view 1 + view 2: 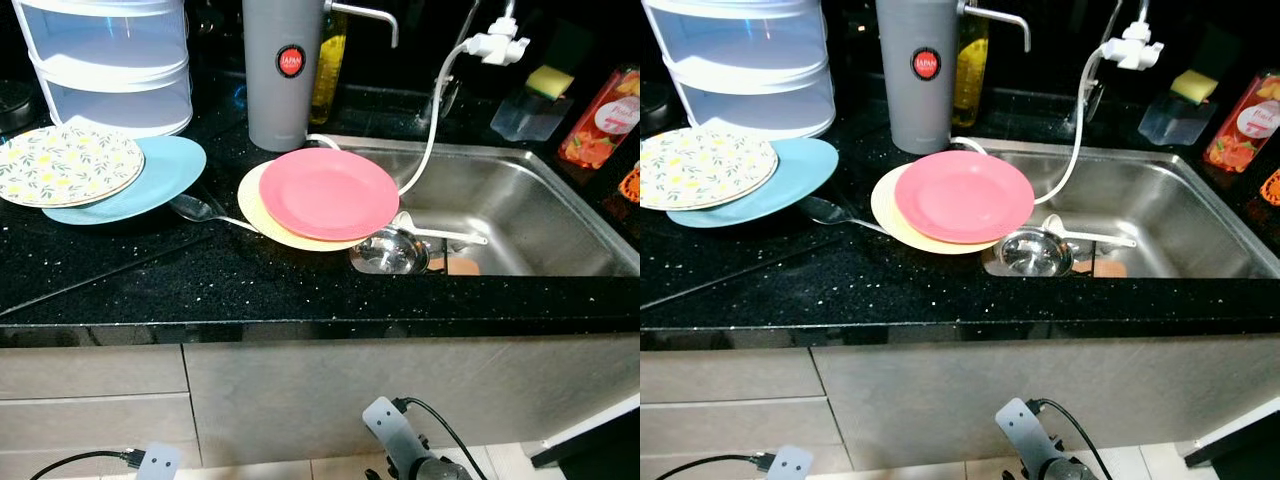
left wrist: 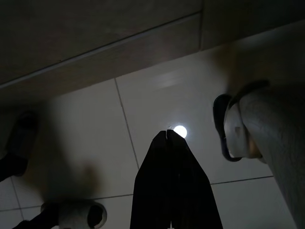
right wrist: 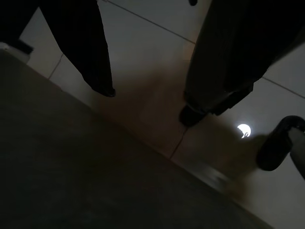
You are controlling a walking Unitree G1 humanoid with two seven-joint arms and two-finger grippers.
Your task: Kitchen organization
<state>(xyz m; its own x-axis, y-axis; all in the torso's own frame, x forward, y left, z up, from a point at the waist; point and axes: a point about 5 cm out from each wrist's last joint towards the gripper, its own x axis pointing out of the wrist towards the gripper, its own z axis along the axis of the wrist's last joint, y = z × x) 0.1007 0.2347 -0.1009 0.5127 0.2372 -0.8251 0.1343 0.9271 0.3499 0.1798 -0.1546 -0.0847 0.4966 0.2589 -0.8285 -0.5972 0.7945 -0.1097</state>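
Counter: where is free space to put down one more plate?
The counter's front strip, below the blue plate and the spoon, is bare. The back is crowded: container, grey bottle. The pink plate overhangs the sink.

Both eye views look forward and down from the robot's head onto the black counter (image 1: pixel 200 280), near its front edge, sharing the pink plate (image 1: pixel 329 192) and the sink (image 1: pixel 520 215) just beside it. Both wrist views hang below that counter, facing down at the dim tiled floor (image 2: pixel 157 100), each catching one bright reflected spot.
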